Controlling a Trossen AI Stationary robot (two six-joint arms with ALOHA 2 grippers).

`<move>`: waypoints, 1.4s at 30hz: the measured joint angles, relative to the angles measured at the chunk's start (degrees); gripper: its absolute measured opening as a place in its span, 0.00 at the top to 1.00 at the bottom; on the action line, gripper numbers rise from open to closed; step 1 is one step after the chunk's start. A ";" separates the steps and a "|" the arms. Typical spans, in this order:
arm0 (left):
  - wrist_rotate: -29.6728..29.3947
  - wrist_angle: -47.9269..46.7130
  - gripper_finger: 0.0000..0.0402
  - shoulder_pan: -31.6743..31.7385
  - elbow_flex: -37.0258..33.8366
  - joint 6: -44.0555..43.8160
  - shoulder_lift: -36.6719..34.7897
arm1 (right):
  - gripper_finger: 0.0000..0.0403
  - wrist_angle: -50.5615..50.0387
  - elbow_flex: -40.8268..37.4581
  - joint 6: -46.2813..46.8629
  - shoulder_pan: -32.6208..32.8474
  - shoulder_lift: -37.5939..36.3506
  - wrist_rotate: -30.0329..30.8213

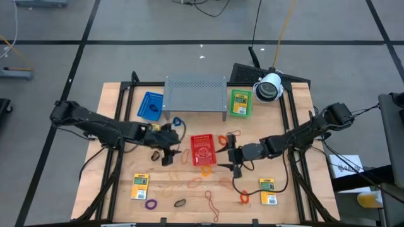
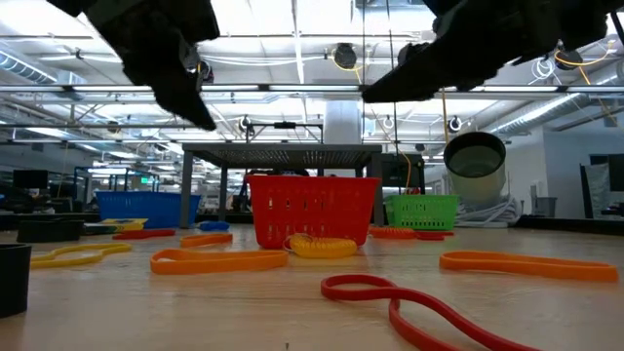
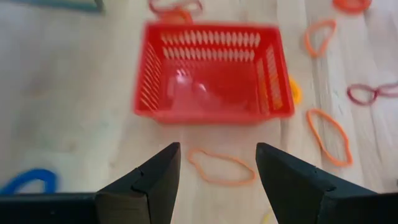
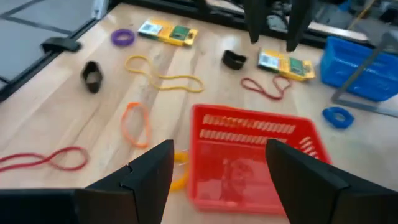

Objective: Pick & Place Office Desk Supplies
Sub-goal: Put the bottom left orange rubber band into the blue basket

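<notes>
Four packets (image 1: 140,186); perhaps fifteen rubber bands (image 1: 150,204); three baskets (image 1: 202,149).

Grey floor (image 1: 158,25), bright ceiling lights (image 2: 292,15)

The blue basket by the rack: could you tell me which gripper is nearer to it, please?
Left. The left gripper sits just in front of the blue basket; the right gripper is beside the red basket.

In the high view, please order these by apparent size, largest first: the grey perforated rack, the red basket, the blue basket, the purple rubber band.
1. Grey perforated rack.
2. Red basket and blue basket: they look alike, so I do not rank them.
3. Purple rubber band, clearly the smallest.
</notes>
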 joint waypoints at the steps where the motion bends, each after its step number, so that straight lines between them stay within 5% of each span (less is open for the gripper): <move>1: 0.03 0.29 0.46 -0.74 0.00 -0.91 0.94 | 0.39 0.24 0.00 0.01 0.62 0.00 -0.06; 13: 6.00 7.99 0.46 -13.67 -0.07 -9.90 6.50 | 0.39 3.03 0.00 2.70 4.51 0.00 0.50; 27: -1.91 10.99 0.46 -28.58 -0.07 -24.17 6.55 | 0.39 7.94 0.00 3.39 11.30 0.02 10.97; 42: 7.31 22.31 0.46 -27.88 -0.02 -20.17 15.91 | 0.39 8.63 -0.02 7.86 12.79 2.70 15.32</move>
